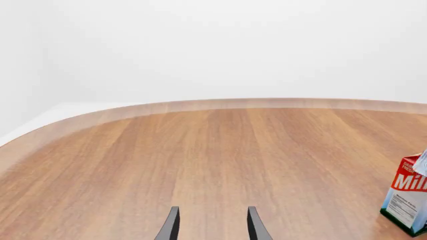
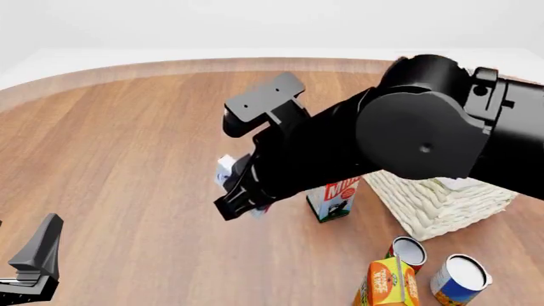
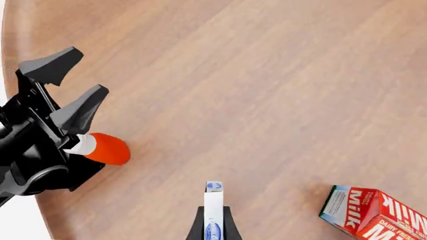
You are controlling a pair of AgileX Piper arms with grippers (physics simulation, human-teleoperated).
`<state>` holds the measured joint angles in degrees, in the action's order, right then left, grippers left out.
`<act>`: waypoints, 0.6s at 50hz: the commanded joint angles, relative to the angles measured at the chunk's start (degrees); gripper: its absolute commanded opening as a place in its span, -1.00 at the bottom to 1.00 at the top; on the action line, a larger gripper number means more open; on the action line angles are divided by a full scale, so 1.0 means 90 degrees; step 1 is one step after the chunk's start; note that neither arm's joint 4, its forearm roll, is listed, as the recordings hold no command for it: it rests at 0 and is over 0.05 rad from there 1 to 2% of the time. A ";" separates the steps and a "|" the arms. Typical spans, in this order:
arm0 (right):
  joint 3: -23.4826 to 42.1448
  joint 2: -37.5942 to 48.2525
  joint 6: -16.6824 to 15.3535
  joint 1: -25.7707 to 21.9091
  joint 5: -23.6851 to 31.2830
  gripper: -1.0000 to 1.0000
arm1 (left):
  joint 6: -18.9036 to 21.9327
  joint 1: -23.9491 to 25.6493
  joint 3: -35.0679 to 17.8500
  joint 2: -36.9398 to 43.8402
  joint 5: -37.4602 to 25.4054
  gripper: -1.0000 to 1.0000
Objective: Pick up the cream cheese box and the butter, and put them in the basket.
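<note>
In the front view the right arm (image 2: 408, 137) sweeps across the middle of the frame from the right, hiding much of the worktop (image 2: 127, 146) behind it; its right tool (image 3: 213, 222) is clamped on the cream cheese box (image 3: 213, 210), which the right wrist view shows as a thin white and blue edge pinched between the dark fingers, raised above the wood; in the front view only a pale corner of that box (image 2: 225, 171) peeks out at the arm's left edge. The Milk carton (image 2: 333, 199) stands upright just right of the tool, close to the front corner of the basket (image 2: 434, 204), which sits at centre right, partly covered by the arm. At the lower right of the front view stand an orange juice carton (image 2: 386, 284) and two cans (image 2: 409, 250) (image 2: 459, 277), near each other. The butter cannot be made out in any view. The left tool (image 2: 30, 264) sits at the lower left, fingers (image 1: 171, 226) spread apart over bare wood, holding nothing; the right wrist view shows it at the left edge beside an orange and white part (image 3: 103, 148).
</note>
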<state>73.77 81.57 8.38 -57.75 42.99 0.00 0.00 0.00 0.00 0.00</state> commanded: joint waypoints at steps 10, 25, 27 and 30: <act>0.0880 -0.0377 -0.1087 0.0842 0.0524 -1.00 | 0.0000 0.0000 0.0000 0.0000 0.0000 1.00; 0.0852 -0.1156 -0.1559 0.1805 0.0747 -1.00 | 0.0000 0.0000 0.0000 0.0000 0.0000 1.00; 0.0847 -0.1318 -0.1650 0.2111 0.0797 -1.00 | 0.0000 0.0000 0.0000 0.0000 0.0000 1.00; 0.0831 -0.1468 -0.1710 0.2403 0.0846 -1.00 | 0.0000 0.0000 0.0000 0.0000 0.0000 1.00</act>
<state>80.77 72.89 -4.89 -43.06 49.22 0.00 0.00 0.00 0.00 0.00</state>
